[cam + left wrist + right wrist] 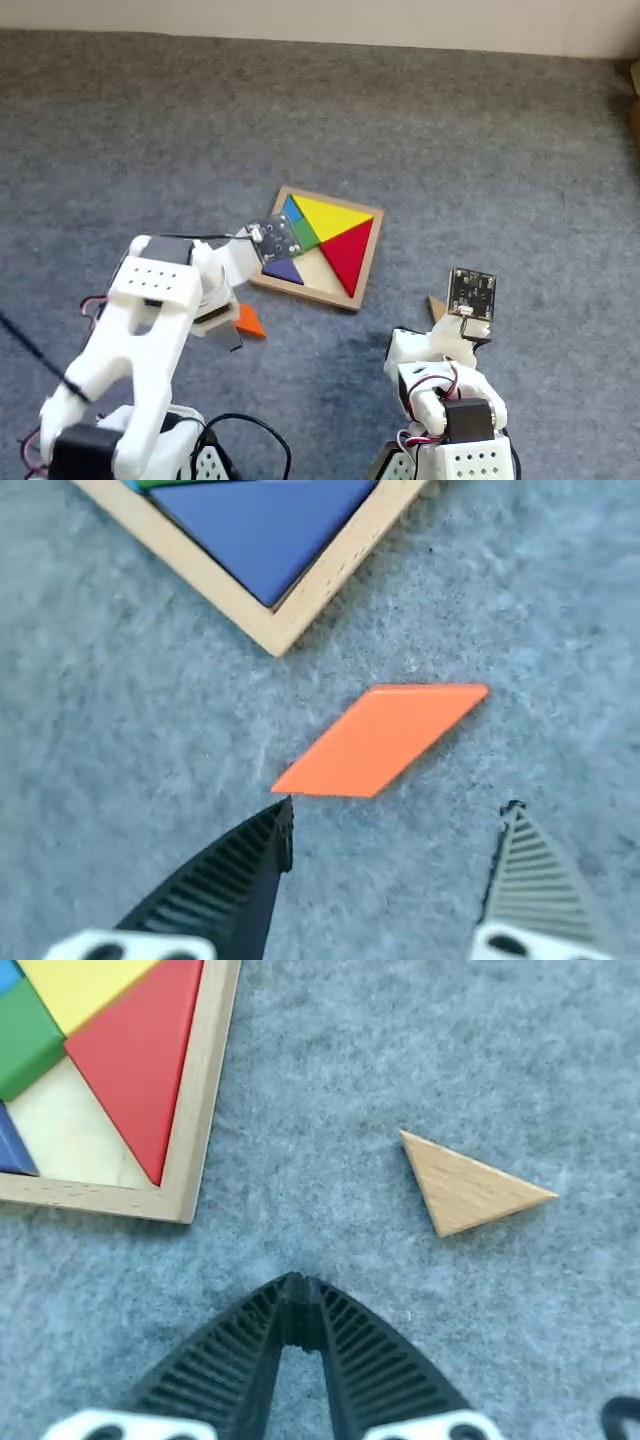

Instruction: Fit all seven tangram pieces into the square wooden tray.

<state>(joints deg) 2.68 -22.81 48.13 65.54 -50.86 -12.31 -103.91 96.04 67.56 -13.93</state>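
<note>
High view: the square wooden tray point(370, 261) lies mid-worktop point(480, 140) with five coloured pieces seated in it, the yellow triangle point(325, 215) and red triangle point(348, 255) among them, and a patch of bare floor showing along its near side, so I judge the job to be down to its last two pieces. The orange parallelogram point(250, 322) lies flat on the grey surface just outside the tray's near-left corner, by the left arm. The plain wooden triangle point(436, 307) lies off the near-right corner, beside the right arm. Left wrist view settles what the high view leaves unclear: the left pincer point(398, 807) stands wide open and empty, its tips just short of the orange piece, the dark one almost at a corner of it. The step in hand looks to be picking up that parallelogram. The next move calls for coming down squarely and closing across its narrow width, since so thin a flat piece may slide, then turning it to suit the gap. Right wrist view shows the right pincer point(305, 1280) closed on nothing, aimed between the tray's corner and the triangle, apart from both.
</note>
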